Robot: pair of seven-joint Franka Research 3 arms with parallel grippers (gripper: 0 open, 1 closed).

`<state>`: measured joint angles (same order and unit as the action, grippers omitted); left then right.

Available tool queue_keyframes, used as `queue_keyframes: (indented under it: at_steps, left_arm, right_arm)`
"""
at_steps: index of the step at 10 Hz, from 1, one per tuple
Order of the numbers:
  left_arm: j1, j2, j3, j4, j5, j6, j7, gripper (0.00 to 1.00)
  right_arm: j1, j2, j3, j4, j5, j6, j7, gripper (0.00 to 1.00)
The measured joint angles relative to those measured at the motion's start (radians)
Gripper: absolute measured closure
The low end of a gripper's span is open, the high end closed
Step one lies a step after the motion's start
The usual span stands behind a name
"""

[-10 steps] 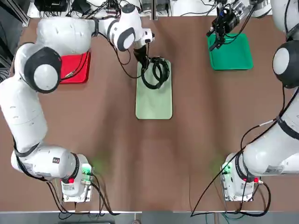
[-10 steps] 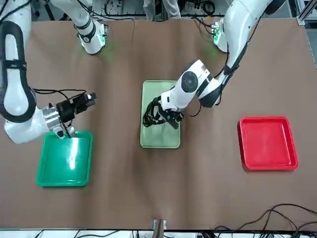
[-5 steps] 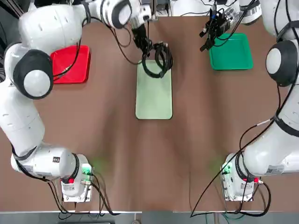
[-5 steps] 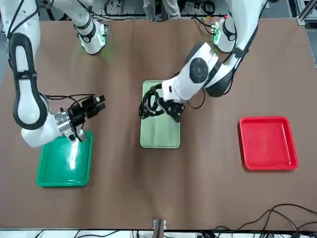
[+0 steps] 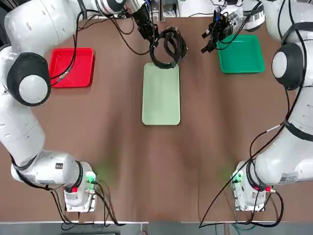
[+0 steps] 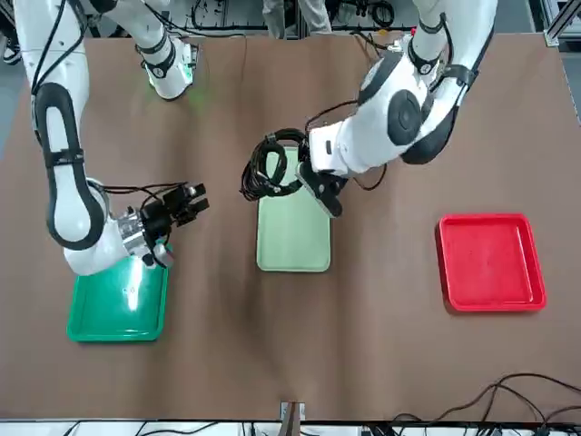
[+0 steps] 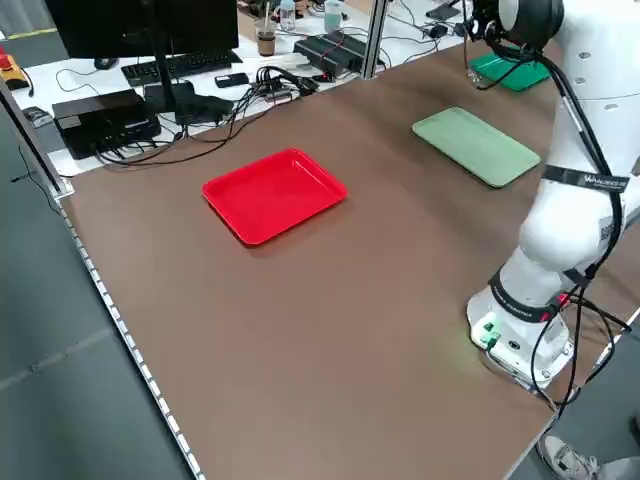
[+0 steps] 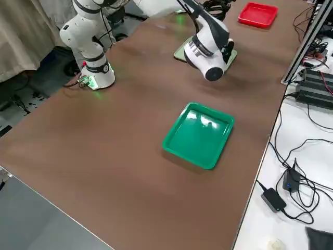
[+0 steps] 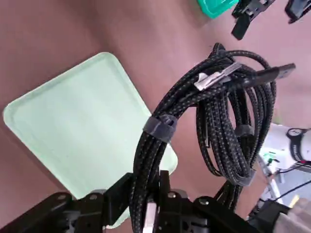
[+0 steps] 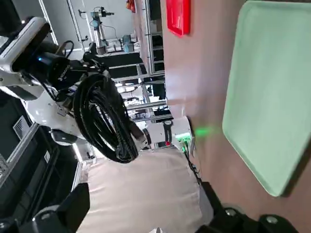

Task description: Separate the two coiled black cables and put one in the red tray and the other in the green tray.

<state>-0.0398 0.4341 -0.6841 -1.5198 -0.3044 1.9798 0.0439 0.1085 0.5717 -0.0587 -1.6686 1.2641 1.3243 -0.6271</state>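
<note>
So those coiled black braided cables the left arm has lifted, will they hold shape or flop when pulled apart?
Likely floppy: the coiled black braided cables sag in loose loops below the left gripper. Small ties probably keep each coil bundled. Loops overlap, so they may snag.

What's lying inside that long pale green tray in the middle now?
Nothing that shows: the pale mint-green rectangular tray looks bare. The coiled black cables hang from the left gripper above its far end, whose rim they hide from overhead.
</note>
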Motion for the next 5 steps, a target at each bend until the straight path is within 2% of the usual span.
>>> queue_keyframes:
  at_steps: [2, 5]
  left_arm:
    - [0.001, 0.0, 0.0, 0.001, -0.054, 0.0, 0.005, 0.73]
    - [-0.014, 0.003, 0.0, 0.016, -0.067, 0.005, -0.005, 0.73]
  right_arm:
    - [0.039, 0.0, 0.001, 0.0, 0.057, 0.009, 0.0, 0.0]
    - [0.087, 0.001, 0.001, -0.007, 0.085, 0.032, 0.001, 0.0]
